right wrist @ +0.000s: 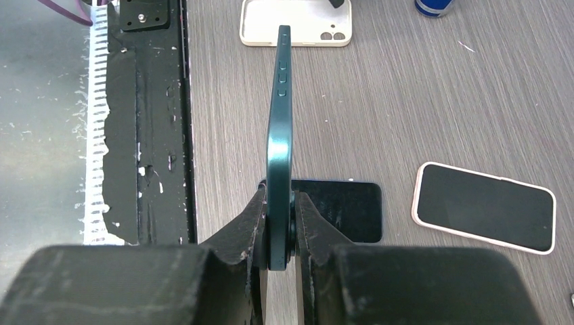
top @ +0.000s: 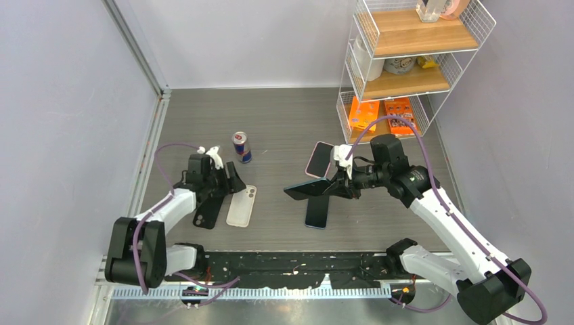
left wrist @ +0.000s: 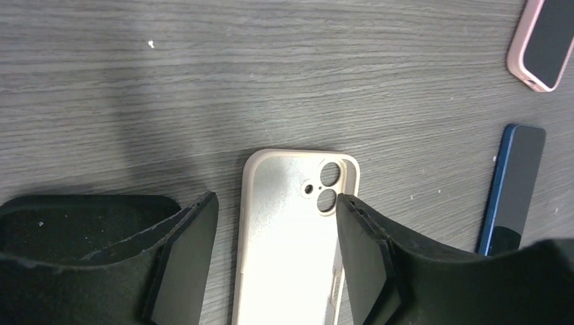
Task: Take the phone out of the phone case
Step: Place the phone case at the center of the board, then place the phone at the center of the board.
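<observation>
My right hand (right wrist: 279, 227) is pinched shut on one end of a dark teal phone (right wrist: 279, 122). It holds the phone on edge at the frame's centre, side buttons toward the wrist camera (no lettering I can read). That arm reaches in from the lower right, forearm roughly level. My left hand (left wrist: 276, 203) is spread wide and holds nothing, with a finger on either side of an empty beige case (left wrist: 284, 271) lying open side up on the desk (left wrist: 271, 68). A black case (top: 208, 211) lies just left of it. The drink can (top: 241, 147) stands further up; its print is too small to read.
</observation>
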`<state>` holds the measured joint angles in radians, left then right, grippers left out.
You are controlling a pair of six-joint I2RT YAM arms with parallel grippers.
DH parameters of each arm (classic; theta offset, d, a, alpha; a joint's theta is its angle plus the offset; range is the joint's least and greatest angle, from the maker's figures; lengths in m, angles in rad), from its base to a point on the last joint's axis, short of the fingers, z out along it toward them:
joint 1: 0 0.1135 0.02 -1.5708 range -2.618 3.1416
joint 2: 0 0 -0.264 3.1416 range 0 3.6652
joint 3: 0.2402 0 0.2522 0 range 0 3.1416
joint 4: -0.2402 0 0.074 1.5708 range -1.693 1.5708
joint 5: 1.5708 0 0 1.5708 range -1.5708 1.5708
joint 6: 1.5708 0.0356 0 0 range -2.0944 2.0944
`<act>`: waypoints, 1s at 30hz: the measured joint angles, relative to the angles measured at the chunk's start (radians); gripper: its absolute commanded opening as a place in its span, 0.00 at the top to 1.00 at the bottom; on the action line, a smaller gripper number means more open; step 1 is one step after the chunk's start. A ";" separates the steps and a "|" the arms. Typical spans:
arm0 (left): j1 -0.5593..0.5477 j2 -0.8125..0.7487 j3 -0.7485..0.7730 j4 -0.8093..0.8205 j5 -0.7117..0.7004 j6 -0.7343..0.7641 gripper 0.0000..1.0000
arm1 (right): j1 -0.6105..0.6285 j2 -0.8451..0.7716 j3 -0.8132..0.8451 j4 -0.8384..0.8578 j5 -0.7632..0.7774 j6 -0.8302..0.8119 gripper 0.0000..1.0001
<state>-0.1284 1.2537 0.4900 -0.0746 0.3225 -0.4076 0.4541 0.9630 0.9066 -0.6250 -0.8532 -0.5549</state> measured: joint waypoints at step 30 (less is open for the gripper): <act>-0.336 -0.212 0.093 -0.099 -0.114 0.325 0.05 | -0.005 0.354 0.222 -0.360 0.105 -0.175 0.95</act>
<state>-0.4648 1.0416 0.5831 -0.1734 0.2089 -0.0826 0.4496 1.3170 1.1290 -0.9852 -0.7479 -0.7300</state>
